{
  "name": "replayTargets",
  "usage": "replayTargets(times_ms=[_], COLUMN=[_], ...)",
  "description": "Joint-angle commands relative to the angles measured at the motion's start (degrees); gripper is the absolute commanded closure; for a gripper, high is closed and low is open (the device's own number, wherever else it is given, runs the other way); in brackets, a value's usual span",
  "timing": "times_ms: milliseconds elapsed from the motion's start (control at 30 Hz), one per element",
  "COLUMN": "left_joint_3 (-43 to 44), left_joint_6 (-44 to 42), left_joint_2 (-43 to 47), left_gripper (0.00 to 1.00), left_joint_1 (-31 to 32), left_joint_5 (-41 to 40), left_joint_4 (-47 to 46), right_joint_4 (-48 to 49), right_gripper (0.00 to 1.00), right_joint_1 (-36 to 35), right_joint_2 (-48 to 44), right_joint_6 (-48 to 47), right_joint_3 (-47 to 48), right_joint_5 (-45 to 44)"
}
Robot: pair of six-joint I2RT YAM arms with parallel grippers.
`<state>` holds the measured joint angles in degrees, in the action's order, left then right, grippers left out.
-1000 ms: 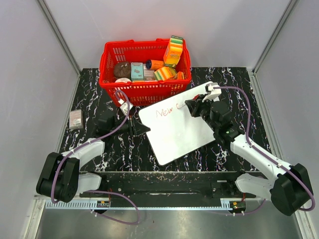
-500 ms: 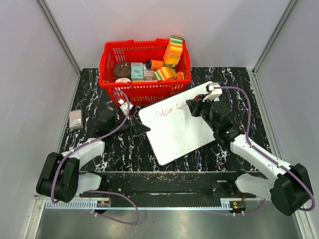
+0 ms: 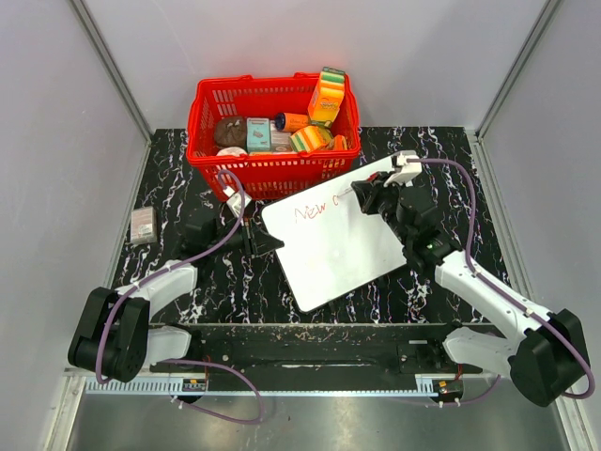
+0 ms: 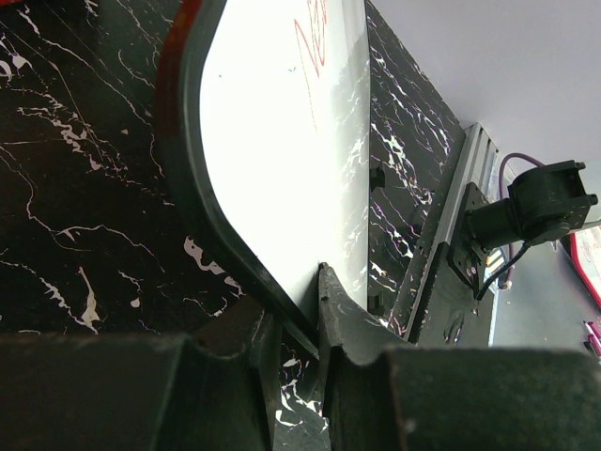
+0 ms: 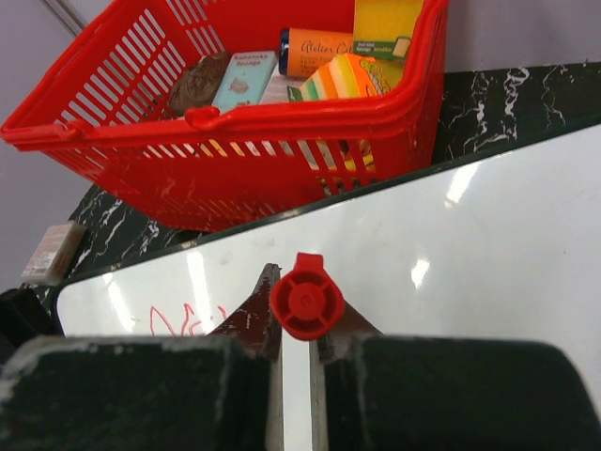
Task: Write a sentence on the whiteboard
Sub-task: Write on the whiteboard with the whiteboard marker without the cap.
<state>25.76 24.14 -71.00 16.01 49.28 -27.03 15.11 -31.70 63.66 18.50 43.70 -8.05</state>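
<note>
The whiteboard (image 3: 338, 235) lies tilted on the black marble table, red writing "New c" (image 3: 315, 209) near its far edge. My left gripper (image 3: 266, 241) is shut on the board's left edge; in the left wrist view (image 4: 299, 319) the board (image 4: 282, 141) sits between the jaws. My right gripper (image 3: 362, 195) is shut on a red marker (image 5: 306, 299) whose cap end faces the right wrist camera, with the board (image 5: 451, 244) beyond it. The marker tip is hidden. The red strokes (image 5: 183, 319) show at the left in the right wrist view.
A red basket (image 3: 272, 127) of groceries stands just behind the board, also in the right wrist view (image 5: 235, 122). A small grey packet (image 3: 142, 225) lies at the table's left edge. Grey walls close in both sides.
My right gripper with the marker has risen slightly. The red writing has grown after "New". The left arm has not moved.
</note>
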Motion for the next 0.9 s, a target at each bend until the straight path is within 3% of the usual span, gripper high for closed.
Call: replayTargets(times_ms=[0, 867], left_joint_3=[-0.36, -0.45], left_joint_6=[-9.99, -9.99], left_joint_2=[-1.42, -1.51], left_gripper=[1.0, 1.0], left_joint_1=[1.83, 1.83], left_joint_5=[-1.29, -1.11], left_joint_4=[2.94, 3.03], right_joint_4=[2.9, 3.69], right_gripper=[1.0, 1.0], right_joint_1=[0.5, 1.56], right_joint_2=[0.59, 6.56], right_joint_6=[-0.66, -0.84], right_joint_3=[4.63, 7.01], right_joint_5=[-2.32, -1.7])
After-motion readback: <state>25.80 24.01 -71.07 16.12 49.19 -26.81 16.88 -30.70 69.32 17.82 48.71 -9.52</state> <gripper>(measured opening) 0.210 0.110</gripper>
